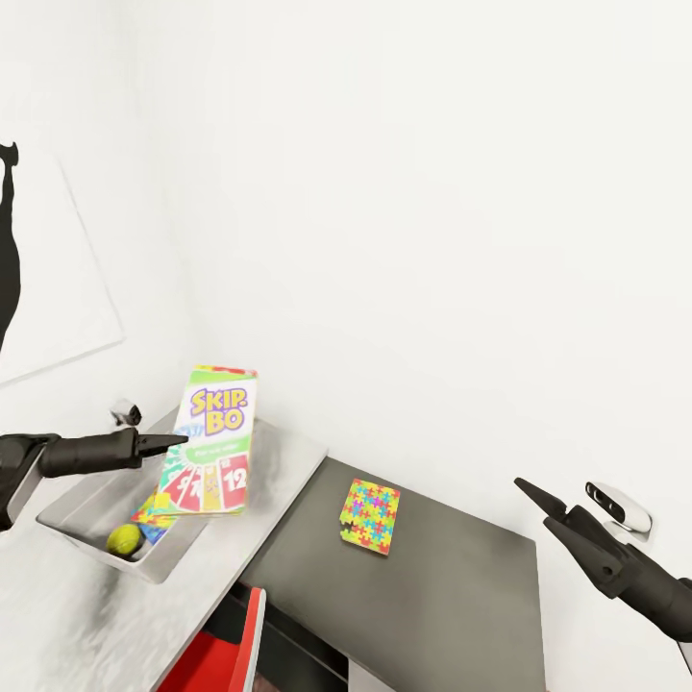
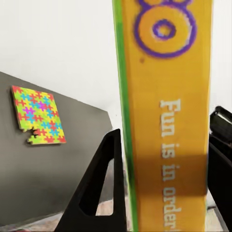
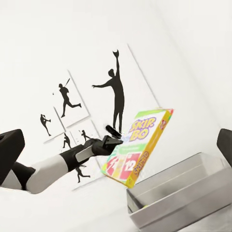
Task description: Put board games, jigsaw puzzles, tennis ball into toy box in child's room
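Flat, glossy "Skip-Bo" box [image 1: 213, 440], printed cardboard, pinched by left end effector [image 1: 165, 443] above the toy box [image 1: 91, 505], a pale grey bin with flat rim. Tennis ball [image 1: 124, 538] inside that bin; board beneath mostly hidden. Jigsaw puzzle [image 1: 370, 515] beside the bin on matte dark table [image 1: 461, 596]. Right end effector [image 1: 534, 500]: open and empty.

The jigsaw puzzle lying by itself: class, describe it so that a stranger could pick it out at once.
Find the desk's lower dark grey wing, right of the toy box. The jigsaw puzzle lies flat there, alone: a near-square board of interlocking bright pieces, without the Skip-Bo box's lettering.
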